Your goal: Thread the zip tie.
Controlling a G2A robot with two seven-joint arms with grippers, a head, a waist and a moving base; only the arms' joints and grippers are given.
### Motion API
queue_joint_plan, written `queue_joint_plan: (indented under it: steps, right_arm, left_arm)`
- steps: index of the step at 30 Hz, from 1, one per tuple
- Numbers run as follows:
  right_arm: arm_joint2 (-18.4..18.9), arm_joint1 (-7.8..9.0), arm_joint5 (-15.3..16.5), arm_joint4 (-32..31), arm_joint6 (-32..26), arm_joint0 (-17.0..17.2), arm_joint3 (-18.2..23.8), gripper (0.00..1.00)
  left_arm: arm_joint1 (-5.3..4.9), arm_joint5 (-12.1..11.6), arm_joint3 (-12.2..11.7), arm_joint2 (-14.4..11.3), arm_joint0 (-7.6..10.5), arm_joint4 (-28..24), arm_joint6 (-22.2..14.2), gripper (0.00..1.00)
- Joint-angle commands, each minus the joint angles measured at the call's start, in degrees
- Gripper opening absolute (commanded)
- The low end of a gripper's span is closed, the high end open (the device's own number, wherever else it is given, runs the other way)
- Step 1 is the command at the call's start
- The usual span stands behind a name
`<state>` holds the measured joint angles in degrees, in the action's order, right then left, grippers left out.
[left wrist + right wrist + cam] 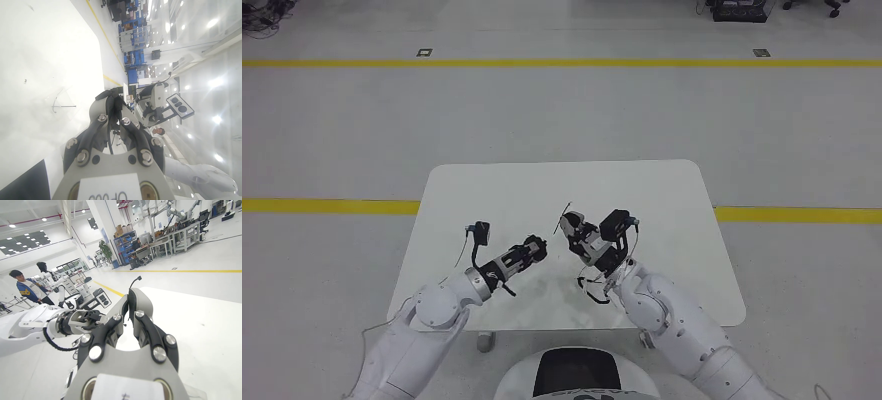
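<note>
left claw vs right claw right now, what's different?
The right claw is shut on the thin black plastic zip tie, whose head sticks out past its tips. The left claw is also shut, with nothing sticking out past its tips. In the top view, the left claw aims sideways at the right claw, while the right claw aims out across the white table. Shared: both are held above the table, close together.

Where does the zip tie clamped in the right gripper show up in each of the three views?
Top view: zip tie, a thin dark sliver rising from the right gripper above the white table.
Left wrist view: it pokes out beyond the right gripper, seen farther off.
Right wrist view: it curves out from between the shut fingers, head at the free end.
Shared landmark: the right gripper, over the table in all three.
</note>
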<state>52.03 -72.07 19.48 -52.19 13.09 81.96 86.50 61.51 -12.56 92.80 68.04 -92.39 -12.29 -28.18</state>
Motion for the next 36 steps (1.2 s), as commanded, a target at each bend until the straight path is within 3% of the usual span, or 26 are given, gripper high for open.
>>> queue_joint_plan:
  steps: [1,8,16,24,36]
  right_arm:
    - [-0.84,0.71,0.00,0.36,0.29,-0.56,-0.36,0.00]
    - [-4.19,2.47,0.00,2.04,1.59,-2.87,-1.76,0.00]
    - [-4.19,2.47,0.00,2.04,1.59,-2.87,-1.76,0.00]
    - [-5.07,1.98,0.00,0.57,1.85,-3.22,-2.37,0.00]
    - [-5.90,1.70,0.00,-1.21,3.26,-3.89,-3.58,0.00]
  left_arm:
    - [-0.10,-1.39,0.01,0.22,-0.78,-0.17,-0.16,0.00]
    - [-0.29,-2.88,0.27,0.70,-1.86,-0.47,0.60,0.00]
    - [-0.29,-3.04,0.31,0.65,-1.84,0.25,1.59,0.00]
    - [0.15,-2.83,0.25,-1.71,-1.03,2.33,4.84,0.00]
    - [0.21,-3.11,-0.11,-2.27,-0.76,2.10,5.53,0.00]
